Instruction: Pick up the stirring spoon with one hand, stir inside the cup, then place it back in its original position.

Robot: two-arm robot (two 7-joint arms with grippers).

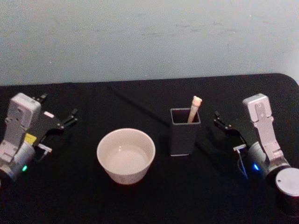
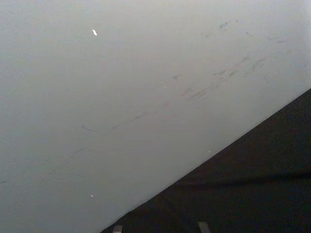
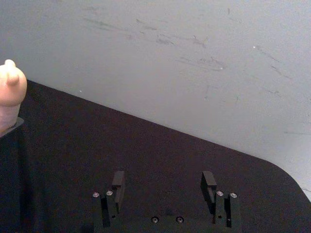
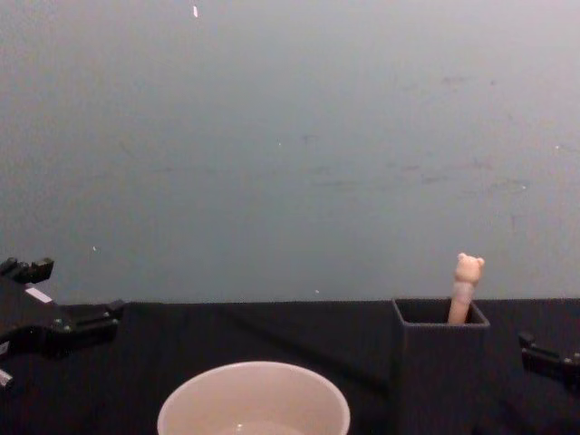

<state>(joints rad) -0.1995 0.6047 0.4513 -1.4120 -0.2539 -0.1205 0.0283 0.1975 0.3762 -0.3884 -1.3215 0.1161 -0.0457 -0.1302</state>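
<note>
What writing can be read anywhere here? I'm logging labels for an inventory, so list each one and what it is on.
No text can be read.
Left arm: a yellow sticker and a small white tag, both too blurred to read.
The cup, the holder and the spoon carry no markings.

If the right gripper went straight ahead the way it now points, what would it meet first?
Probably nothing on the table. The open right gripper faces bare black tablecloth and then the grey wall. The cream bear-topped stirring spoon, standing in the dark grey square holder, lies off to one side of that line, though depth is unclear.
</note>
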